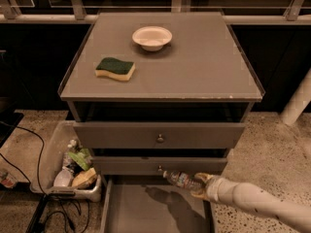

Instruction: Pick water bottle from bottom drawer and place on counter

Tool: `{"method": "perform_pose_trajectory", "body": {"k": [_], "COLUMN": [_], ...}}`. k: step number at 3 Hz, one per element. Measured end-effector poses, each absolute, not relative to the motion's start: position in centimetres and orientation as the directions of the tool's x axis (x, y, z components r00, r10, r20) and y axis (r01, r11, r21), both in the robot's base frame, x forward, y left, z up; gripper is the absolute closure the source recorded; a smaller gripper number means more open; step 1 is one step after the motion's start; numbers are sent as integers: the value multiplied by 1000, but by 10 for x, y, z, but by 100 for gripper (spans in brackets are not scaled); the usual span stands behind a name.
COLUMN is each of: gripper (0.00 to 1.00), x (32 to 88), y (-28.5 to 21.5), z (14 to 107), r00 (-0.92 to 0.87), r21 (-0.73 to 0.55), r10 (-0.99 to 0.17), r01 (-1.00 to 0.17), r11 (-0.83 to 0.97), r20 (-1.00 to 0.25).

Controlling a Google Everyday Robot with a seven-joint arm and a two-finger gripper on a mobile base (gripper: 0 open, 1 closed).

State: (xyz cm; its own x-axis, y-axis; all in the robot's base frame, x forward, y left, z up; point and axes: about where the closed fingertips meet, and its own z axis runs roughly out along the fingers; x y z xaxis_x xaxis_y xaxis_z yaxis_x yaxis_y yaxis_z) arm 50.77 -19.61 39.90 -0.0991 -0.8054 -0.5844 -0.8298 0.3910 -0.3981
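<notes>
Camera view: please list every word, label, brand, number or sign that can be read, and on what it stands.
No text can be read.
Small clear plastic water bottle, held by the end effector above the grey bottom drawer: label band too blurred to read.
White round bowl, green-and-yellow sponge, flat grey counter: no markings visible.
Packages in the white floor bin: too small to read.
</notes>
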Motion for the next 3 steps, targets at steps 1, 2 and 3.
{"method": "perform_pose_trajectory", "body": {"k": [1,2,3], "gripper": [100,100,100], "x": [519,519,512], "y": [-203,-203,-198], "z": [424,424,421], "r00": [-76,-76,-93], "r21": [-439,-439,-426], "r10": [-821,-821,-842], "r01": [-815,-815,-830], "r11": [378,378,360], "r20": [-565,-565,-531]}}
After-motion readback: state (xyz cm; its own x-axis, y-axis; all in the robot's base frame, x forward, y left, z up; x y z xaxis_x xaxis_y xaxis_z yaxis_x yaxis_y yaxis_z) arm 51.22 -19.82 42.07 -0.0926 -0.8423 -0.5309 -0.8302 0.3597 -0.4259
